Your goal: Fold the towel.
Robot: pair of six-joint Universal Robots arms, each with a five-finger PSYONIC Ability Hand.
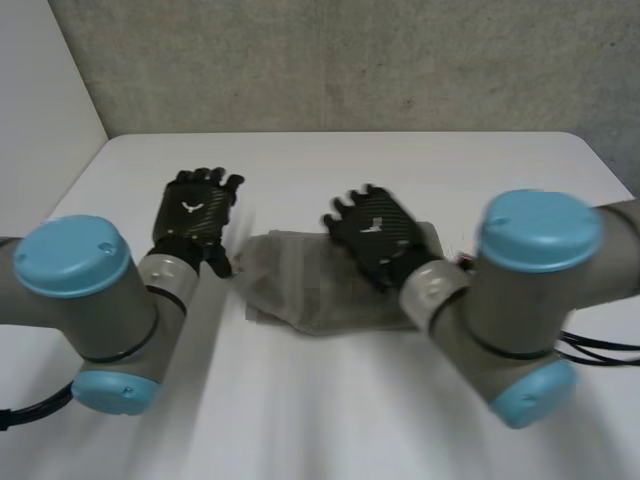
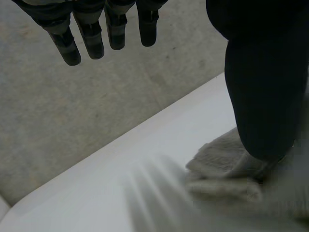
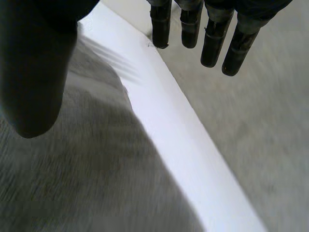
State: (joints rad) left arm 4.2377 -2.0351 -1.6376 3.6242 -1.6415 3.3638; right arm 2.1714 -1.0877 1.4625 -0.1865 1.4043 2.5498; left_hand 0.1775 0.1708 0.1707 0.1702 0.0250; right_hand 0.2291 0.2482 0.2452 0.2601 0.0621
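Observation:
A grey towel (image 1: pixel 300 290) lies spread fairly flat in a wide, rough rectangle on the white table (image 1: pixel 330 400), near the middle. My right hand (image 1: pixel 378 232) hovers over the towel's far right part, fingers straight and spread, holding nothing. In the right wrist view the towel (image 3: pixel 72 169) lies under the palm, with the straight fingers (image 3: pixel 212 43) reaching past the table's far edge. My left hand (image 1: pixel 195 212) is open just left of the towel, apart from it. The left wrist view has its fingers (image 2: pixel 91 38) straight and a towel corner (image 2: pixel 222 169) below the thumb.
The table's far edge (image 1: pixel 350 134) meets a grey concrete wall (image 1: pixel 350 60). A white panel (image 1: pixel 40 110) stands at the far left. Bare table lies in front of the towel and to both sides.

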